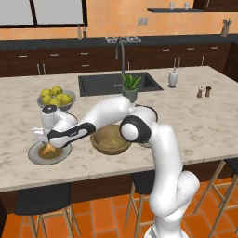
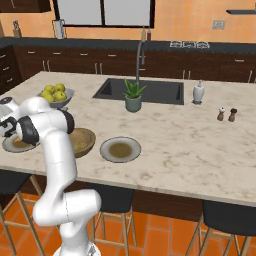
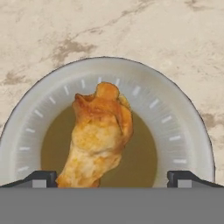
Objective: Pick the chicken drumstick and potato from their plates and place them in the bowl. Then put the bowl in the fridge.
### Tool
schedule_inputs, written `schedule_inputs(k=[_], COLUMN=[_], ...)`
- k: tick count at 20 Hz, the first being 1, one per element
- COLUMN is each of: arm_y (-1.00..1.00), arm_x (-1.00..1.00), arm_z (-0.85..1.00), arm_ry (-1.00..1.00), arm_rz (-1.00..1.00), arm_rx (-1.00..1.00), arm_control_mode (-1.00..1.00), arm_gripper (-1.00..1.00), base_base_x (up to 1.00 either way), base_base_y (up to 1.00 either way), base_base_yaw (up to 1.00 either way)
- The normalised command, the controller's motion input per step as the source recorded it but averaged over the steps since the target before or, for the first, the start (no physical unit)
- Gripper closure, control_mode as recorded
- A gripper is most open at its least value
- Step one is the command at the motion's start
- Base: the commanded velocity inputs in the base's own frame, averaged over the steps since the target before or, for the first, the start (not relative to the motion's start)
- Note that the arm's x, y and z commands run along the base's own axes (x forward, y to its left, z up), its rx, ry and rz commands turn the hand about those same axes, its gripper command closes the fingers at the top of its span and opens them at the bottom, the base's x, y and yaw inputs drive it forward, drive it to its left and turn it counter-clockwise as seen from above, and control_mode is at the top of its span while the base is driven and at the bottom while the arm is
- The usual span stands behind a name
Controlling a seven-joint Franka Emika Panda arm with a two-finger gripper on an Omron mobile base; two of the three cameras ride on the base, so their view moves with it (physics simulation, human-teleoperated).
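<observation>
The golden-brown chicken drumstick [image 3: 100, 135] lies on a grey plate [image 3: 175, 113] at the island's front left [image 1: 35, 157]. My gripper [image 3: 113, 179] hangs open just above it, one fingertip on each side of its narrow end, not touching it. In the left base view the gripper [image 1: 45, 142] sits low over that plate. To its right stands the wooden bowl [image 1: 110, 148], with a yellowish lump inside that may be the potato [image 1: 109, 135]. The second plate [image 2: 120, 149] beside the bowl [image 2: 85, 142] carries nothing. The fridge is out of view.
A grey footed bowl of yellow-green fruits [image 1: 56, 98] stands just behind the drumstick plate. Farther back are the sink [image 1: 116, 82], a potted plant [image 1: 131, 86], a soap dispenser [image 1: 173, 78] and salt and pepper shakers [image 1: 203, 91]. Stools line the island's front edge.
</observation>
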Motion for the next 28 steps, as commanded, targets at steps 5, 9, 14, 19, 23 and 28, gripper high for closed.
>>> schedule_inputs(k=[5, 9, 14, 19, 23, 28], arm_y=[0.0, 0.04, 0.11, 0.07, 0.02, 0.0], arm_x=[0.21, 0.17, 0.15, 0.04, 0.02, 0.03], arm_z=[-0.06, -0.09, -0.18, -0.2, -0.14, 0.0], arm_ry=[0.0, 0.0, 0.0, 0.0, 0.0, 0.0], arm_rz=[0.0, 0.0, 0.0, 0.0, 0.0, 0.0], arm_rx=[0.0, 0.0, 0.0, 0.0, 0.0, 0.0], arm_control_mode=[-1.0, -1.0, -1.0, -1.0, -1.0, -1.0], arm_gripper=[-1.0, -1.0, -1.0, -1.0, 1.0, 1.0], base_base_x=[0.0, 0.0, 0.0, 0.0, 0.0, 0.0], base_base_y=[0.0, 0.0, 0.0, 0.0, 0.0, 0.0], base_base_yaw=[0.0, 0.0, 0.0, 0.0, 0.0, 0.0])
